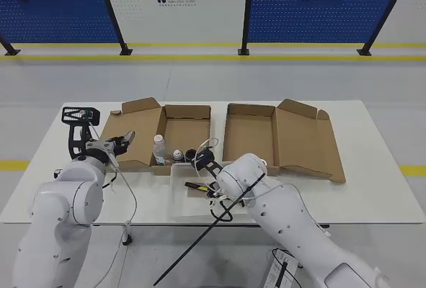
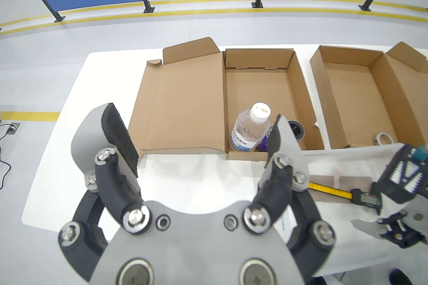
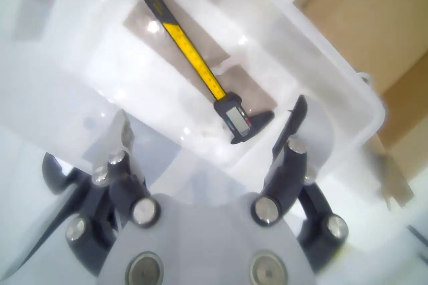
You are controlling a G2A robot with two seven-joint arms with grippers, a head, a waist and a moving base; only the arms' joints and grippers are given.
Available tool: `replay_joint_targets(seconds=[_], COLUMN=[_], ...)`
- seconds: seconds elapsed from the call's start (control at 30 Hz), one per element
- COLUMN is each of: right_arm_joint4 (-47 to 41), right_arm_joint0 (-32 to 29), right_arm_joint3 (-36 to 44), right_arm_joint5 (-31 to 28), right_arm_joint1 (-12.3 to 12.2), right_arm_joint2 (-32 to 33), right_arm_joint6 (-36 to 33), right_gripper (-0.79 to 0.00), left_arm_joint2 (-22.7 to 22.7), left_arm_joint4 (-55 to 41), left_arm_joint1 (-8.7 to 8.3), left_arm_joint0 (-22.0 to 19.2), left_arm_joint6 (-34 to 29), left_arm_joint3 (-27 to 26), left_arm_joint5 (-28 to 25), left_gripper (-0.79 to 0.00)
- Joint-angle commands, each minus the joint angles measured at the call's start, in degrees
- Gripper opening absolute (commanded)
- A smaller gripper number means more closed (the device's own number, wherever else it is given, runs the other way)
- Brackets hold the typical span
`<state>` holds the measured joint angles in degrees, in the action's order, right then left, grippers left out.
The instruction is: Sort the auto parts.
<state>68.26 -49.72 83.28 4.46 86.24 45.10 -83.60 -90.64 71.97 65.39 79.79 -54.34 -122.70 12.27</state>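
We log a white table [image 1: 385, 194] on a grey floor. Blue perforated panels [image 1: 47, 20] on black posts stand behind it, a yellow floor line [image 1: 198, 56] along their feet. A floor socket [image 2: 12, 127] with a black cable [image 2: 4, 171] lies off the table's left end.

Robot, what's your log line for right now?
left gripper: open, empty | right gripper: open, above yellow-and-black digital caliper in clear plastic bin

Items on one worktop [image 2: 100, 82]: two open cardboard boxes, namely the left box [image 2: 257, 86] and the right box [image 2: 351, 99]; one clear plastic bin [image 3: 284, 9]; one digital caliper [image 3: 200, 65]; one plastic bottle [image 2: 250, 129]; one round black part [image 2: 296, 130]; one white ring [image 2: 384, 137].
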Motion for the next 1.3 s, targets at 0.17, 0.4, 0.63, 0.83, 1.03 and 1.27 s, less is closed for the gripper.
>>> replay_joint_targets(seconds=[0.17, 0.4, 0.63, 0.83, 1.03, 1.27], right_arm_joint4=[-0.6, -0.4, -0.6, -0.6, -1.0, -1.3], right_arm_joint0=[0.8, 1.8, 2.7, 3.1, 3.2, 3.6], right_arm_joint3=[-2.9, -6.1, -9.3, -10.6, -12.2, -14.1], right_arm_joint5=[-0.4, -0.5, -0.7, -0.4, -0.5, -0.3], right_arm_joint1=[0.4, 0.9, 1.4, 1.8, 2.1, 2.5], right_arm_joint2=[-0.5, -1.1, -1.9, -2.4, -2.3, -2.4], right_arm_joint6=[-0.6, -1.4, -2.2, -2.5, -2.2, -2.0], right_gripper=[0.000, 0.000, -0.080, -0.120, -0.179, -0.252], left_arm_joint2=[0.0, 0.0, 0.0, 0.0, 0.0, 0.0], left_arm_joint4=[0.0, 0.0, 0.0, 0.0, 0.0, 0.0], left_arm_joint1=[0.00, 0.00, 0.00, 0.00, 0.00, 0.00], left_arm_joint0=[0.0, 0.0, 0.0, 0.0, 0.0, 0.0], left_arm_joint6=[0.0, 0.0, 0.0, 0.0, 0.0, 0.0], left_arm_joint3=[0.0, 0.0, 0.0, 0.0, 0.0, 0.0], left_arm_joint5=[0.0, 0.0, 0.0, 0.0, 0.0, 0.0], left_gripper=[0.000, 0.000, 0.000, 0.000, 0.000, 0.000])
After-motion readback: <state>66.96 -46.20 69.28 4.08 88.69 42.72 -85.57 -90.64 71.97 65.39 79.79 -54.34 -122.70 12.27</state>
